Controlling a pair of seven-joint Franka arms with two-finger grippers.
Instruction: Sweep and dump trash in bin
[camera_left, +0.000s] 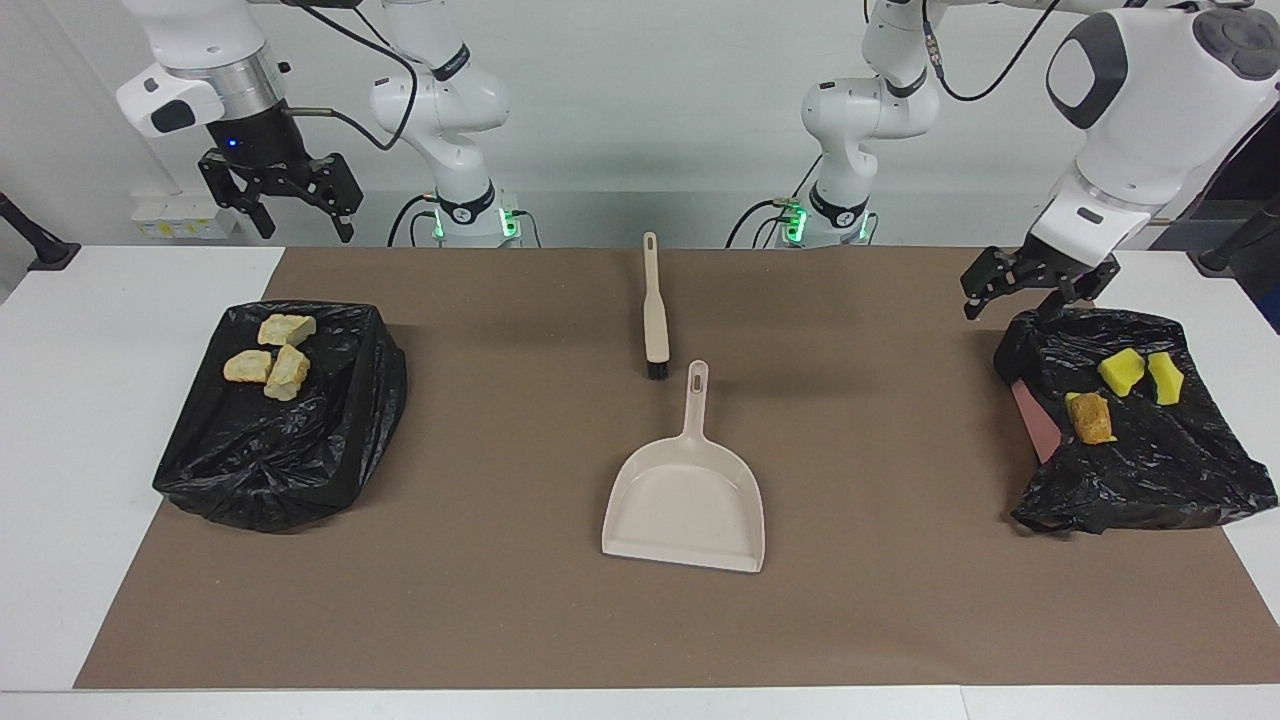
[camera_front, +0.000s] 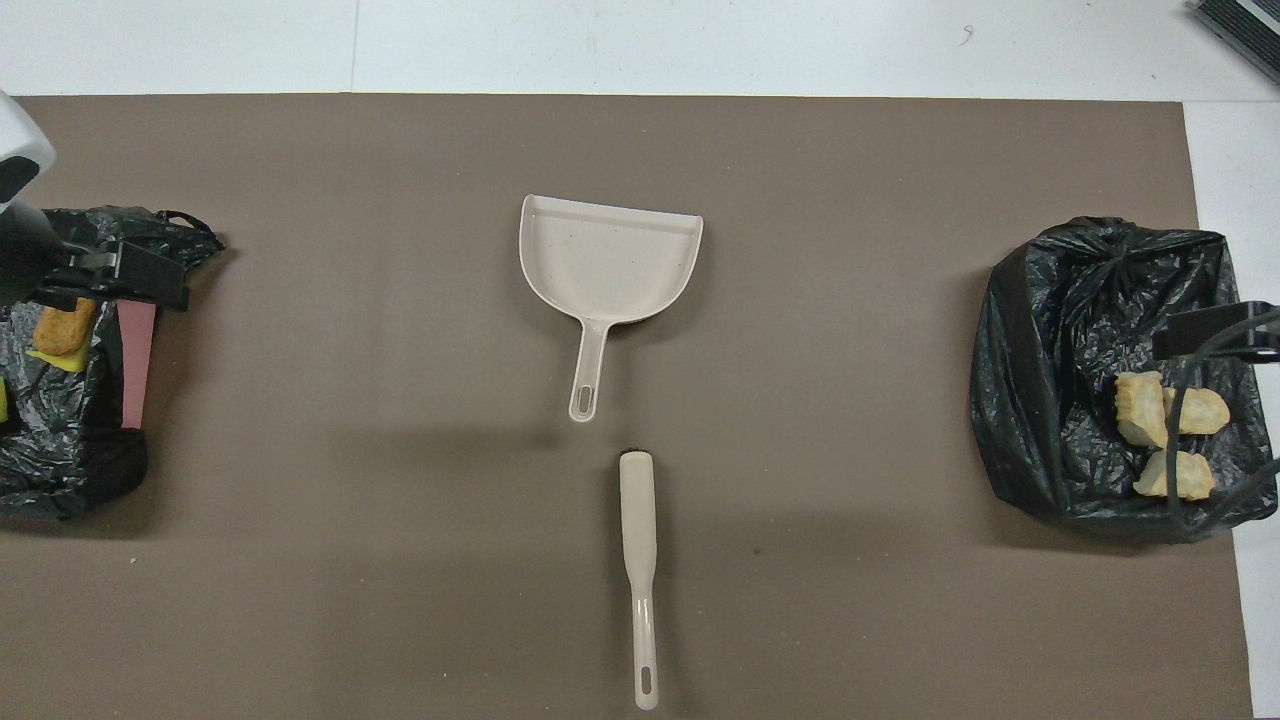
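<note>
On the brown mat that covers the bench (camera_left: 560, 630), nothing is left loose: the trash already lies on two crumpled black plastic bin bags. Three pale-yellow rough lumps (camera_left: 268, 362) sit on the black bag at the right arm's end (camera_left: 290, 440), and two bright yellow sponge bits (camera_left: 1140, 374) with one orange-brown lump (camera_left: 1090, 416) sit on the black bag at the left arm's end (camera_left: 1150, 470).

Between the bags, the beige plastic dustpan (camera_left: 686, 498) lies flat, its handle pointing toward the robots. The beige brush with black bristles (camera_left: 654, 308) lies nearer to the robots, its bristle end just beside the dustpan handle.

The left pincer (camera_left: 1030, 282) hangs over its bag, jaws apart and empty. The right pincer (camera_left: 278, 194) waits raised above its bag, also apart and empty.

The risks, as I judge them:
- The lumps rest on slack, sloping plastic rather than deep inside, so a brush of the left pincer against the bag could roll them back onto the mat.
- A pink flat piece (camera_left: 1036, 422) shows under that bag's edge, and a snag could drag the bag off it.
- Brush and dustpan lie close, so reaching for one may knock the other.
</note>
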